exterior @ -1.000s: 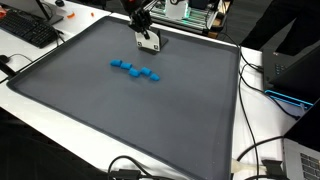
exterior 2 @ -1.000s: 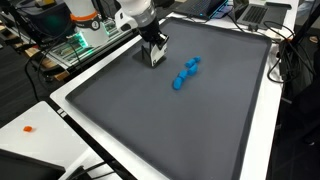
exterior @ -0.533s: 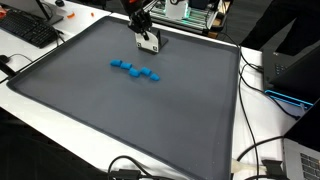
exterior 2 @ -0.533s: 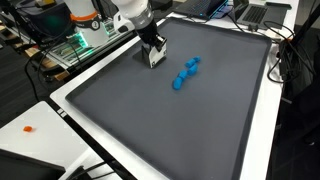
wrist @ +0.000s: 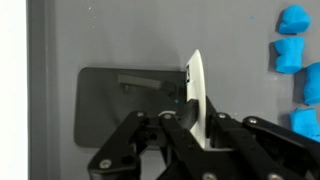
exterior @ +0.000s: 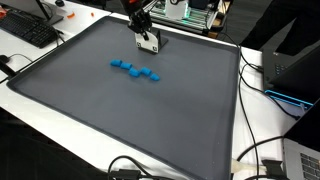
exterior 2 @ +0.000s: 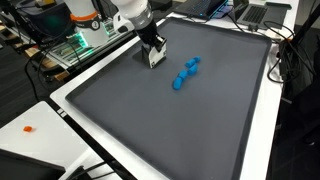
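My gripper (wrist: 195, 108) is shut on a thin white piece (wrist: 196, 75), seen edge-on in the wrist view between the two black fingers. In both exterior views the gripper (exterior: 147, 36) (exterior 2: 153, 48) holds this white piece (exterior: 151, 43) (exterior 2: 156, 57) upright just above the grey mat (exterior: 120, 110) (exterior 2: 200, 120), near its far edge. A short row of small blue blocks (exterior: 135, 70) (exterior 2: 186, 72) lies on the mat a little way from the gripper. The wrist view shows them at its right edge (wrist: 293, 50).
The mat lies on a white table (exterior: 30, 95). A black keyboard (exterior: 28, 30) sits beyond one corner. Cables (exterior: 262, 160) and electronics (exterior: 290, 75) line one side. A small orange item (exterior 2: 28, 128) lies on the white table near the mat's corner.
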Controlling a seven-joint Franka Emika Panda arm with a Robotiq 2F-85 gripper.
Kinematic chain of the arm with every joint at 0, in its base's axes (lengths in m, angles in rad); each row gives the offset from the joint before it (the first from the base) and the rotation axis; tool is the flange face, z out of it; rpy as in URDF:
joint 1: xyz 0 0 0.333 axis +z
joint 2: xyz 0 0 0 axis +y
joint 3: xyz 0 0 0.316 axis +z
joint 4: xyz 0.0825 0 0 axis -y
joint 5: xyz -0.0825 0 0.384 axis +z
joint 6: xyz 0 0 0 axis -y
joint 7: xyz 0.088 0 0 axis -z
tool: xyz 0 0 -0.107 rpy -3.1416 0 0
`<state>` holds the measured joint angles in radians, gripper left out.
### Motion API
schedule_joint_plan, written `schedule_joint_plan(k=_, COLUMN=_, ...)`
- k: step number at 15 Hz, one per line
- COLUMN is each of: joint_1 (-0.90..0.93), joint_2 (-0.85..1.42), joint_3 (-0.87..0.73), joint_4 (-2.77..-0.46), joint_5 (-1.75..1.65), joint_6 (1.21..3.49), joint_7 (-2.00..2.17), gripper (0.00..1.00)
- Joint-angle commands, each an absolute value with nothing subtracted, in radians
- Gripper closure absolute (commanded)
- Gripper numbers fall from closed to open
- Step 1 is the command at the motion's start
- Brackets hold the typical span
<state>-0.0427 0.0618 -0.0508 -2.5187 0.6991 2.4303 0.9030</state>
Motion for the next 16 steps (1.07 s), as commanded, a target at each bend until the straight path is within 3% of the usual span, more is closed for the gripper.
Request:
schedule_joint_plan(k=1, joint_1=-0.043, joint_2=0.064, joint_3=-0.052, joint_4=-2.54, joint_5=0.705, joint_6=2.445, joint_7=0.905, gripper=0.98)
schedule_joint_plan(k=3, joint_1=-0.044, joint_2=0.063, joint_3=-0.053, joint_4=-2.541, joint_5=0.705, joint_6=2.443, joint_7=0.901, gripper=0.98)
schedule_joint_plan(k=4, joint_1=-0.044, joint_2=0.062, joint_3=-0.053, joint_4=-2.54, joint_5=0.709, joint_6=2.439, joint_7=0.894, gripper=0.92)
schedule_joint_plan(k=5, joint_1=-0.045, joint_2=0.061, joint_3=-0.053, joint_4=-2.54, joint_5=0.708, joint_6=2.437, joint_7=0.892, gripper=0.66)
schedule_joint_plan(k=7, joint_1=-0.046, joint_2=0.051, joint_3=-0.054, joint_4=-2.541, joint_5=0.704, joint_6=2.432, joint_7=0.893, gripper=0.64)
schedule_joint_plan(k=14, joint_1=-0.051, joint_2=-0.005, joint_3=-0.066, joint_4=-2.543, joint_5=0.618, joint_6=2.403, joint_7=0.937, gripper=0.11)
schedule_joint_plan(k=16, joint_1=-0.054, joint_2=-0.03, joint_3=-0.07, joint_4=-2.541, joint_5=0.569, joint_6=2.386, joint_7=0.954, gripper=0.0)
